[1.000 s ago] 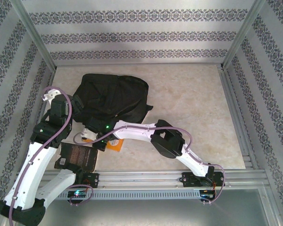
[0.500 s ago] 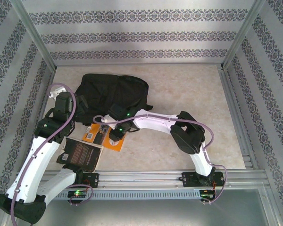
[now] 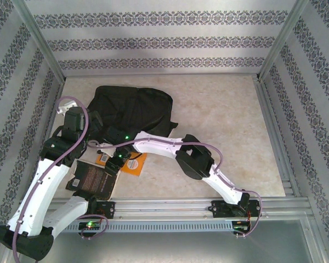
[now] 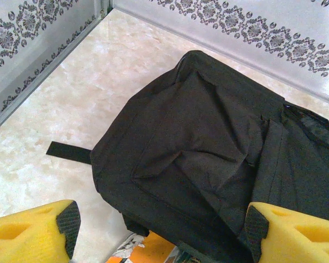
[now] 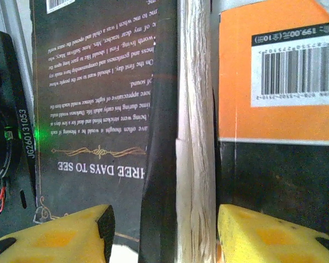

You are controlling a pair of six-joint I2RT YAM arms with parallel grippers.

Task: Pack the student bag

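The student bag (image 3: pixel 132 111) is a big black backpack lying flat at the back left, and it spreads across the left wrist view (image 4: pixel 208 142). My left gripper (image 4: pixel 162 235) hangs open at the bag's near edge (image 3: pixel 94 130), with nothing between its yellow fingers (image 4: pixel 38 233). In front of the bag my right gripper (image 3: pixel 111 167) is low over two books. Its jaws (image 5: pixel 162 235) stand open on either side of the white page edge (image 5: pixel 194 137) of a dark book (image 5: pixel 98 98). An orange book (image 5: pixel 274 71) lies just beside it.
The dark book (image 3: pixel 92 181) sits near the front rail (image 3: pixel 170 207), the orange book (image 3: pixel 134 163) to its right. A black strap (image 4: pixel 68 152) trails from the bag onto the table. Patterned walls close in at left, back and right.
My right gripper was shut and has opened. That arm swung right and has come back left, low over the books. The left arm has barely shifted.
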